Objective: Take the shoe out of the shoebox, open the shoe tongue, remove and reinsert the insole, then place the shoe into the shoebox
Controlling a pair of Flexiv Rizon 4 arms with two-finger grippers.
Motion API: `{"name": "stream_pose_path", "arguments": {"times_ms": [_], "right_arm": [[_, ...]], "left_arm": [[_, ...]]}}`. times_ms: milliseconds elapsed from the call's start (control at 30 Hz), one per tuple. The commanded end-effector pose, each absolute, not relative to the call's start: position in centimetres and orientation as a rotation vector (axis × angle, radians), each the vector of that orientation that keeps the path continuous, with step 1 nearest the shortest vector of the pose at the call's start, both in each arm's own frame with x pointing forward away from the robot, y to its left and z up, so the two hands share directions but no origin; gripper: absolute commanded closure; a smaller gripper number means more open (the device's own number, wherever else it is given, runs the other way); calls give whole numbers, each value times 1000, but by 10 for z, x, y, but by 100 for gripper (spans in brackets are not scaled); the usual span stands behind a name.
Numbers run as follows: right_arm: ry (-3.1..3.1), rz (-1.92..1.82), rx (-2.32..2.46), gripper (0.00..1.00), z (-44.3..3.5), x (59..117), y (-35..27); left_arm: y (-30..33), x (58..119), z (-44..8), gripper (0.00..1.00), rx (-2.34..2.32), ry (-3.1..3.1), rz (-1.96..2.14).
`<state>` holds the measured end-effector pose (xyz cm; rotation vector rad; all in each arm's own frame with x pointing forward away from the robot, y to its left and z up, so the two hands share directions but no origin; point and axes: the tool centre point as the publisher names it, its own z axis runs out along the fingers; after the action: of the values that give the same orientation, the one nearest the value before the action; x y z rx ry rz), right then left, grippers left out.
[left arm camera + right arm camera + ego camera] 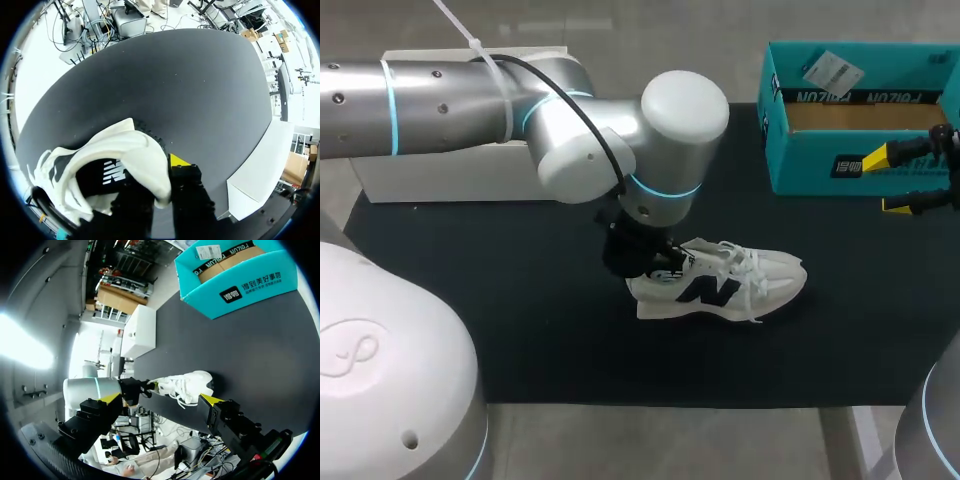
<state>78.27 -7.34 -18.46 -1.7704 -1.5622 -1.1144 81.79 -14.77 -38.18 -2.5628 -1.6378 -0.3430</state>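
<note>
White sneaker upright at the centre of the black table, toe to the right. Its heel is clamped by the left tool; the left wrist view shows the pinched collar. Far right, the right tool gapes beside the teal shoebox, which bears printed labels.

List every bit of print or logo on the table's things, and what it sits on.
White lettering on a black band, upside down in the head view: shoebox, inner wall.
White characters on a black label: shoebox, outer side.
White sticker on the box rim: too small to read.
Dark logo: shoe, side.
</note>
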Motion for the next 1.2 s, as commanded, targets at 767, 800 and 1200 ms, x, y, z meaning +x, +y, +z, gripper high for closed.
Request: {"name": "stream_pose_path", "arguments": {"times_ms": [767,800,1200], "right_arm": [[-1563,-1113,-1773,0,-185,782,-73],[-1563,-1113,-1773,0,-185,782,-73],[-1563,-1113,-1773,0,-185,782,-73]], "left_arm": [[-131,834,-278,0,-2410,-2353,-99],[-130,836,-277,0,-2389,-2387,-6],[-128,839,-274,0,-2406,-2366,131]]}}
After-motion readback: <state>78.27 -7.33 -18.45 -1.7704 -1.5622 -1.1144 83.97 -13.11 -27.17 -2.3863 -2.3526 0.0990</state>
